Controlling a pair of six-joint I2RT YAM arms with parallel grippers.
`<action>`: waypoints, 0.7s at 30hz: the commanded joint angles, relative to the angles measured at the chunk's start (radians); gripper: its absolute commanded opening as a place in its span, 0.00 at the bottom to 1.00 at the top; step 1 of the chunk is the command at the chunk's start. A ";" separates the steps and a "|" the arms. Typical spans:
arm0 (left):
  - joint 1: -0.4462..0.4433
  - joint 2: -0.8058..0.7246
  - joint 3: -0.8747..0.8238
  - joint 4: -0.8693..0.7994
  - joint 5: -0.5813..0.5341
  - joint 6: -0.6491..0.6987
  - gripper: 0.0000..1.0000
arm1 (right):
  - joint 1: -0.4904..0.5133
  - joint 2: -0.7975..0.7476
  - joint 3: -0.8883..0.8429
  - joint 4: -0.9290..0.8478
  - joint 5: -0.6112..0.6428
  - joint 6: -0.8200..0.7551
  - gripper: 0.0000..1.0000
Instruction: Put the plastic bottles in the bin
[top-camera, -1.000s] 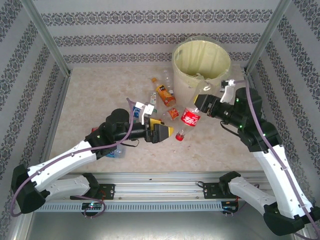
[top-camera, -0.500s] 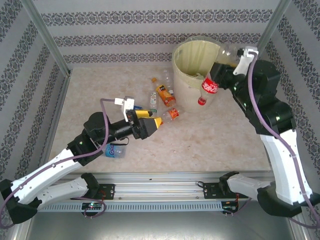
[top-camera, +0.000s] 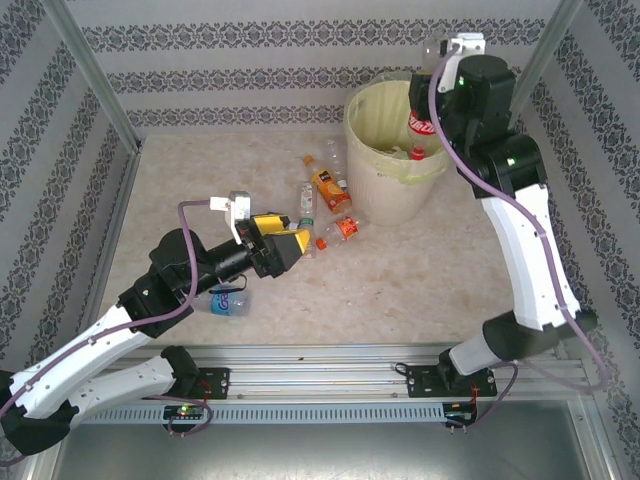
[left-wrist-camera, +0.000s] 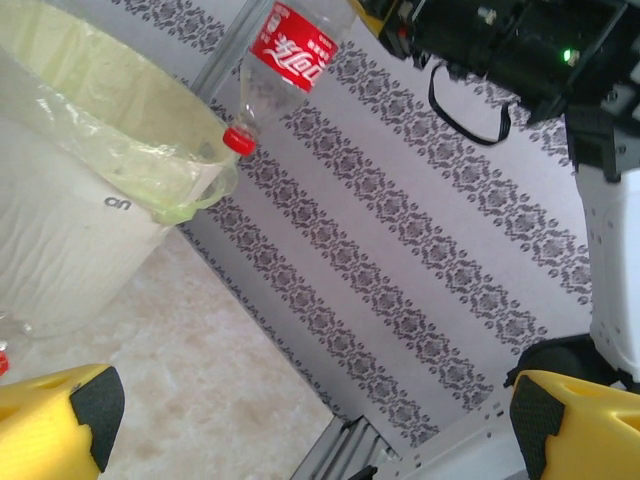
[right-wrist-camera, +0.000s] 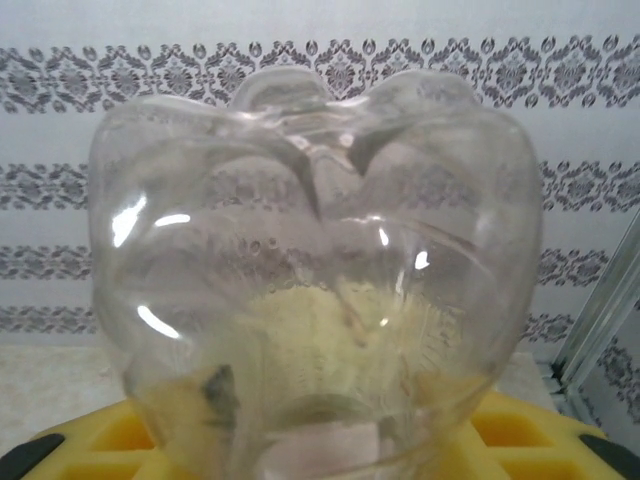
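1. Nearest, a blue-labelled bottle lies on its side on the table, just beside the left arm.
2. The left gripper hangs high over the table, its arm stretched forward and to the right. The fingers are spread wide, holding nothing.
3. Beyond it, loose bottles lie flat near the bin.
4. Farthest, the right arm stands tall. The right gripper is clamped on a red-labelled bottle — long axis near vertical, red cap down — over the bin's open mouth.
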 joint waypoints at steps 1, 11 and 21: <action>-0.008 -0.037 0.037 -0.088 -0.035 0.048 1.00 | -0.032 0.093 0.118 -0.023 0.019 -0.040 0.47; -0.008 -0.091 0.044 -0.223 -0.093 0.067 1.00 | -0.133 0.387 0.407 -0.226 -0.185 0.068 0.45; -0.008 -0.061 0.050 -0.303 -0.088 0.063 1.00 | -0.143 0.516 0.407 -0.305 -0.405 0.187 0.47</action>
